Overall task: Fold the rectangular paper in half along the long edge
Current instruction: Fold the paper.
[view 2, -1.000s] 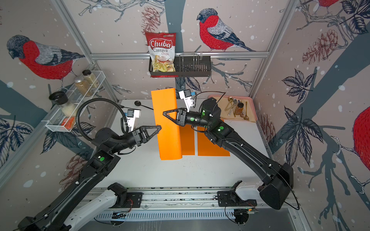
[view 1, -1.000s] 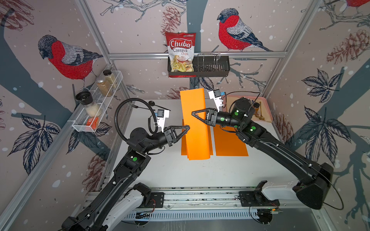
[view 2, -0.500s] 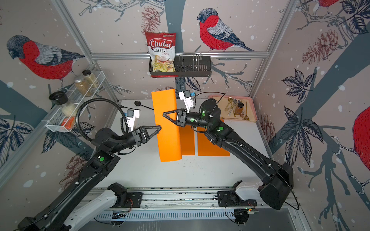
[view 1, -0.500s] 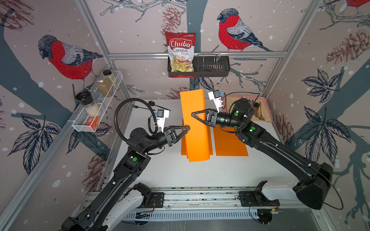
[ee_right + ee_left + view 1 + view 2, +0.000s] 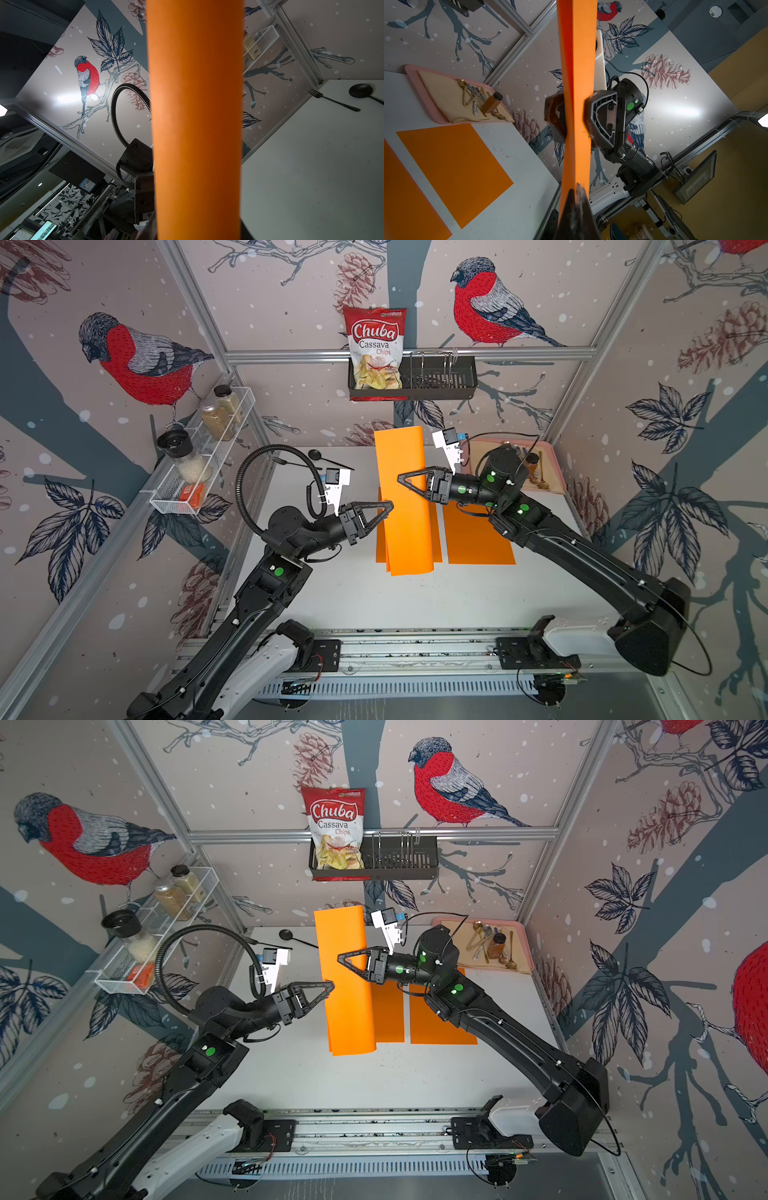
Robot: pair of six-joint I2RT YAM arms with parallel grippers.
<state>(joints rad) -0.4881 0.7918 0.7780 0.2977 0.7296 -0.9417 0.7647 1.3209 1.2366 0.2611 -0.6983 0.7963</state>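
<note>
Between the two claws, the orange paper (image 5: 405, 510) hangs in the air, bent over but not pressed flat. The left claw (image 5: 390, 504) is pinched tight on its loose long edges. The right claw (image 5: 400, 478) has its jaws apart around the round bend (squeezing or not, I cannot tell). Flat orange sheets (image 5: 478, 535) lie on the table (image 5: 374, 605) under the claws, with bare room in front of them.

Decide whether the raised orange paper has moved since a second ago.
No. The raised paper still ends just past the near edge of the flat sheet under the right arm.
</note>
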